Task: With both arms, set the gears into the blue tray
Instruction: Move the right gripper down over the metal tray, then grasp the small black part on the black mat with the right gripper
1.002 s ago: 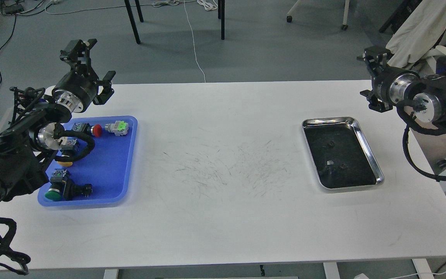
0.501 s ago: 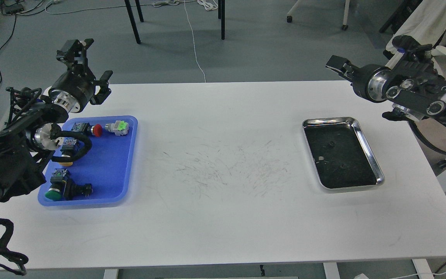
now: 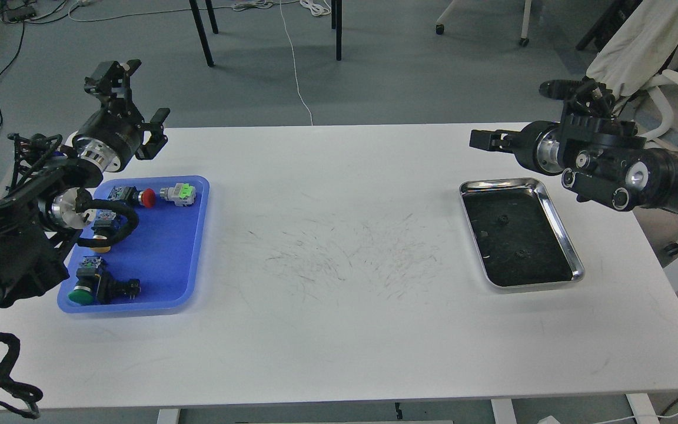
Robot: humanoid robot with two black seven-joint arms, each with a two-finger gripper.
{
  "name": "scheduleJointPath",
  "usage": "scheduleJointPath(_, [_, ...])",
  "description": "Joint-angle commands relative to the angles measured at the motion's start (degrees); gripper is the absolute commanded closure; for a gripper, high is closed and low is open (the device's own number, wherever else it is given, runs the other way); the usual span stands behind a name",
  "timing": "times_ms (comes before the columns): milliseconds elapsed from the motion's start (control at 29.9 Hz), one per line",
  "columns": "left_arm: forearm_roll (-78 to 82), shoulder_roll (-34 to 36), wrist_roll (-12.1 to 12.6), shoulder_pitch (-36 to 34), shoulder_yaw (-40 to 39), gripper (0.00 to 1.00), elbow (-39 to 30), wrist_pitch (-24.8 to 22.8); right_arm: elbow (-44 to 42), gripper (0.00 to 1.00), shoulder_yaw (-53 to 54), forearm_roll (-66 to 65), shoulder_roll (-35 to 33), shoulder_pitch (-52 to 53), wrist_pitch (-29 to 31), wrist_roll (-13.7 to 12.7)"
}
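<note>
Two tiny black gears (image 3: 501, 220) (image 3: 519, 254) lie on the dark floor of the steel tray (image 3: 498, 183) at the right of the table. The blue tray (image 3: 162, 247) lies at the left edge and holds several push-button switches. My left gripper (image 3: 136, 97) hangs above the table behind the blue tray's far edge, its fingers spread apart with nothing between them. My right gripper (image 3: 481, 140) points left above the table, just behind the steel tray's far left corner. It is seen small and dark, so its fingers cannot be told apart.
In the blue tray lie a red-capped switch (image 3: 148, 198), a grey and green one (image 3: 178, 194), a yellow-capped one (image 3: 100, 244) partly behind my left arm's cable, and a green-capped one (image 3: 83, 294). Chair legs and cables stand on the floor beyond the table.
My right arm has swung in from the right edge, and its gripper now points left behind the steel tray. The left arm has hardly moved. The gears lie where they were.
</note>
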Motion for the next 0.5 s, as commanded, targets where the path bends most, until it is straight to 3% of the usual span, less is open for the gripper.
scheduleJointPath(0, [0.0,0.0,0.0,0.1,0.0,0.01,0.2,-0.1,0.7,0.05,-2.5,-3.8,0.0,-1.4,0.0,3.1])
scheduleJointPath(67, [0.0,-0.1,0.0,0.1,0.0,0.01,0.3,-0.1,2.5,0.05,-3.4,-6.3,-0.7,-1.4,0.0,5.7])
scheduleJointPath(468, [0.0,-0.5,0.0,0.3,0.0,0.01,0.4,0.0,5.6,0.09,-8.0,-20.1,-5.7,-1.4,-1.5,13.6])
